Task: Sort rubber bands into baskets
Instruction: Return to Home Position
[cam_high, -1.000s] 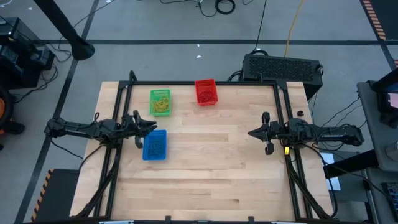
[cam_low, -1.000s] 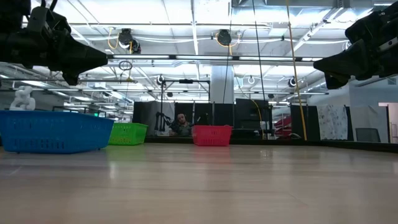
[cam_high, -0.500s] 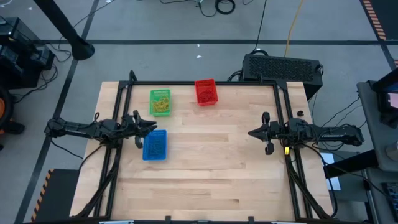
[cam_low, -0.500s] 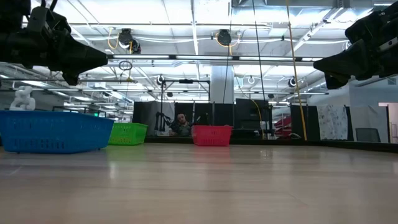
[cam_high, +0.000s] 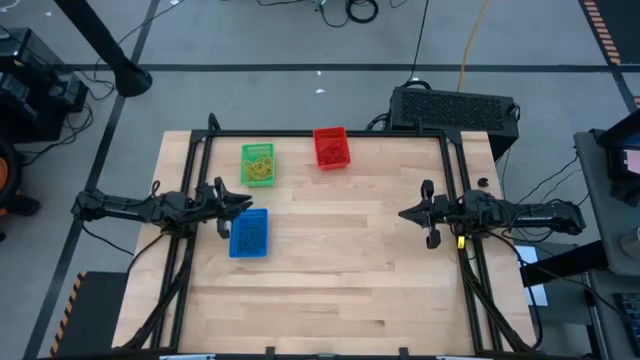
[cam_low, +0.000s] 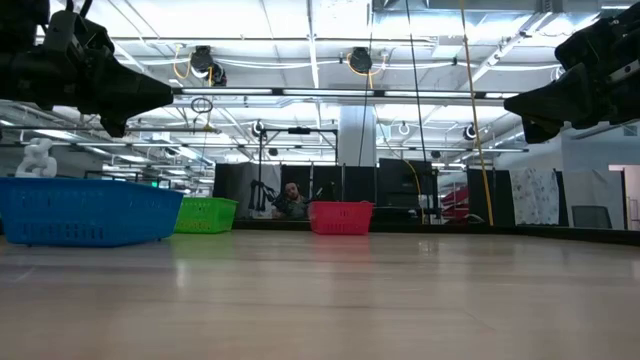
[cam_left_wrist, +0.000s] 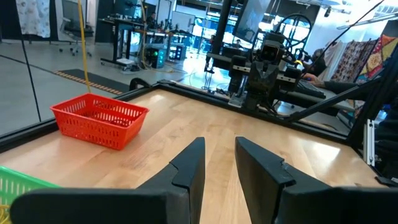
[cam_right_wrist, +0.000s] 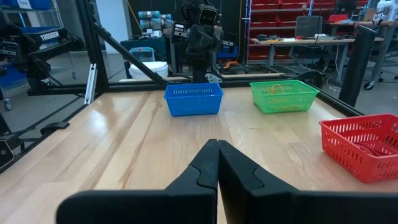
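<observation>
Three mesh baskets stand on the wooden table: a green one (cam_high: 258, 165) and a red one (cam_high: 331, 147) near the far edge, a blue one (cam_high: 249, 233) at mid left. Rubber bands lie inside them: yellowish ones in the green basket (cam_right_wrist: 278, 90), red in the red basket (cam_right_wrist: 367, 149), blue in the blue one. My left gripper (cam_left_wrist: 218, 163) hovers level at the table's left side, just beside the blue basket, its fingers open with nothing between them. My right gripper (cam_right_wrist: 217, 163) hovers level at the table's right side, shut and empty.
A black frame (cam_high: 325, 133) runs along the table's far, left and right edges. The bare wooden top (cam_high: 340, 270) stretches between the arms and toward the near edge. A black case (cam_high: 455, 106) sits behind the far right corner. A person (cam_low: 292, 200) sits far behind the table.
</observation>
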